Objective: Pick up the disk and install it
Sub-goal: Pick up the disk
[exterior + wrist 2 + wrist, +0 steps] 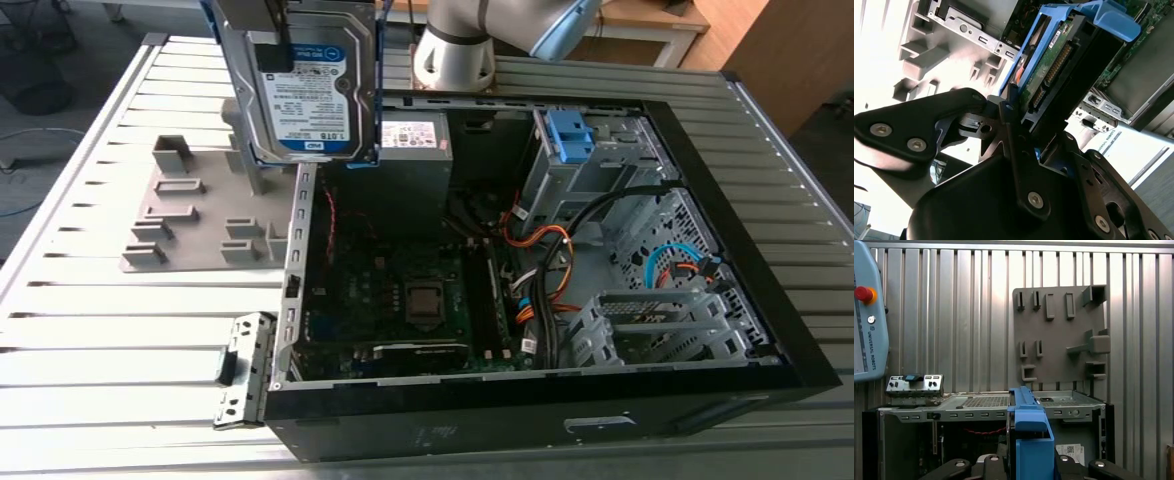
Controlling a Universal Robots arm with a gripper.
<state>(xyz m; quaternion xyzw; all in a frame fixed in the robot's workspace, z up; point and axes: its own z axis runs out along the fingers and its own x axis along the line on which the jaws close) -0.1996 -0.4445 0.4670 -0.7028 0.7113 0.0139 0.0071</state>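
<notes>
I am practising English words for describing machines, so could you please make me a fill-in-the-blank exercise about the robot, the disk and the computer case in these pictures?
1. The gripper is ___ on the disk.
2. The plastic bracket around the disk is ___ in colour.
3. The grey plate lies on the table, on the exterior view's ___ of the computer case.
4. The computer case lies with its side ___.
Missing words: shut; blue; left; open.
</notes>
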